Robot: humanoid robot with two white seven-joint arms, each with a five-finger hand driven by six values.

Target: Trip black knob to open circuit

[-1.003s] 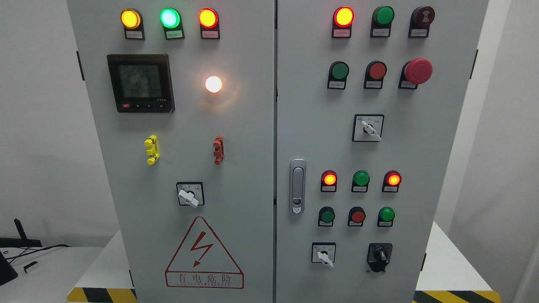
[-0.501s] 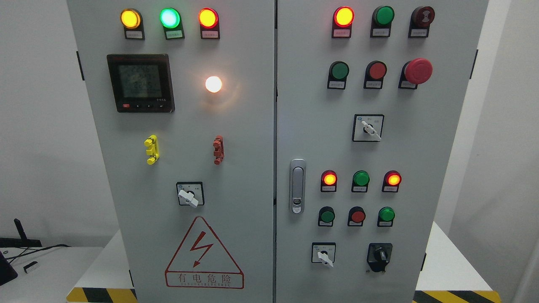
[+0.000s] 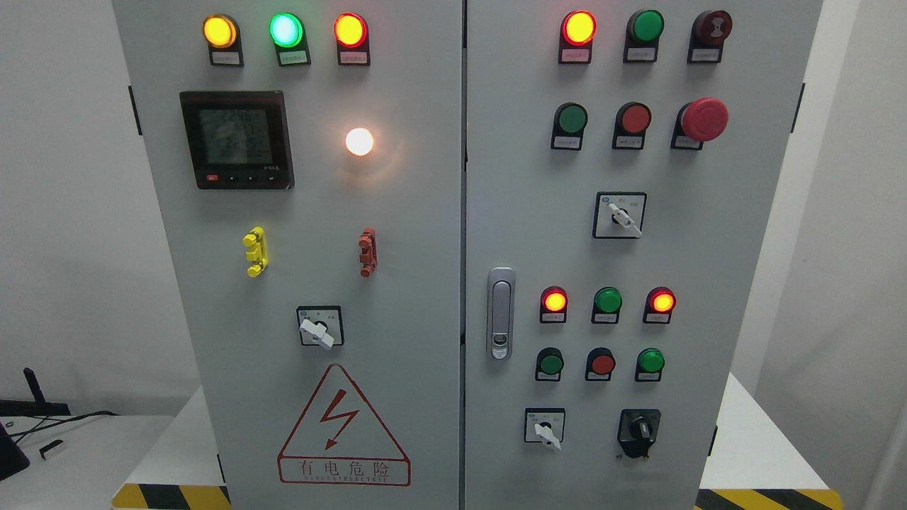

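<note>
A: Where, the black knob?
B: Lower right of the door latch, pointer roughly upright
A: Fingers?
B: Neither hand visible; state impossible to tell, nearer arm unknown

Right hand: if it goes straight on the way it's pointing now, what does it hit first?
That can't be settled: neither hand shows in the head view, so no pointing direction is visible. The black knob sits at the lower right of the right door, with nothing in front of it in this view.
</note>
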